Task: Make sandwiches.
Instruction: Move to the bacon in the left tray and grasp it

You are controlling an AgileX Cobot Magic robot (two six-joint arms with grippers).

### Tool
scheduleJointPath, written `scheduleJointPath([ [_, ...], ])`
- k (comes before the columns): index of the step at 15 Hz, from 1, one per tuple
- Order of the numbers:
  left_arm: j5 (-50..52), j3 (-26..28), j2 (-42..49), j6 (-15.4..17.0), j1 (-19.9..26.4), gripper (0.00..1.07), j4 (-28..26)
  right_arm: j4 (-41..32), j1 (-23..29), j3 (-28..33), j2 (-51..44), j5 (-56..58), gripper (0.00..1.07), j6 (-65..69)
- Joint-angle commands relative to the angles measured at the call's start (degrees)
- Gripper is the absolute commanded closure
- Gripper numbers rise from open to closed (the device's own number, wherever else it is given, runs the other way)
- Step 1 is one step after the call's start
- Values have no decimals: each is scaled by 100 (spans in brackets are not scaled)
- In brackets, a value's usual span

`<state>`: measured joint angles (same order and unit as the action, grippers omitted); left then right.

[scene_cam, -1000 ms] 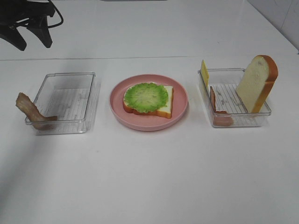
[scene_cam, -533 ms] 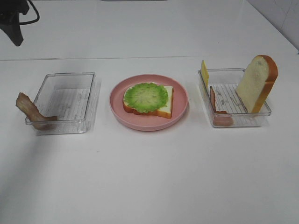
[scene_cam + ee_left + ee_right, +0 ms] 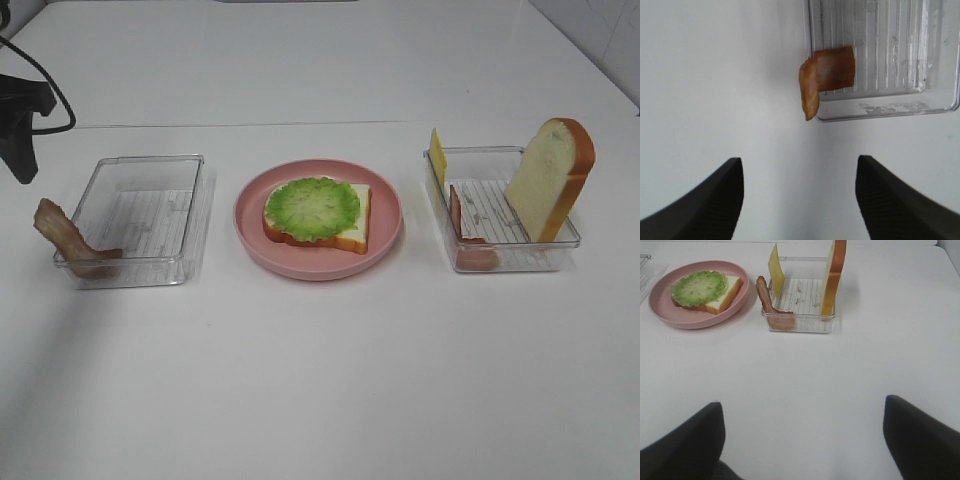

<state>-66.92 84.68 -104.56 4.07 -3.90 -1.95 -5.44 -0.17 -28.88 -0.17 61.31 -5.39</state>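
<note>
Showing left gripper [image 3: 799, 167] and right gripper [image 3: 802, 410] gaping, empty; just ahead of left, bacon strip [image 3: 832, 67] draping over tray [image 3: 890, 50] rim, probably light and floppy; pinching overhanging end advised.

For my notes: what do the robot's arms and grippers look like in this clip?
The left gripper and right gripper both have broad, matte black fingers with rounded tips and no visible markings. In the high view only a black piece of the left arm shows at the edge, with a thin black cable looping beside it.
</note>
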Motion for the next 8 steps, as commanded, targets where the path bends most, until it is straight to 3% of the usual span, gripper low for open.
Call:
scheduleJointPath([
  [1, 516, -149, -80, 92, 0, 45, -189, -23, -40, 11, -80, -52, 25, 11],
  [8, 1100, -143, -1100, 160, 0, 45, -246, -23, -40, 11, -80, -52, 25, 11],
])
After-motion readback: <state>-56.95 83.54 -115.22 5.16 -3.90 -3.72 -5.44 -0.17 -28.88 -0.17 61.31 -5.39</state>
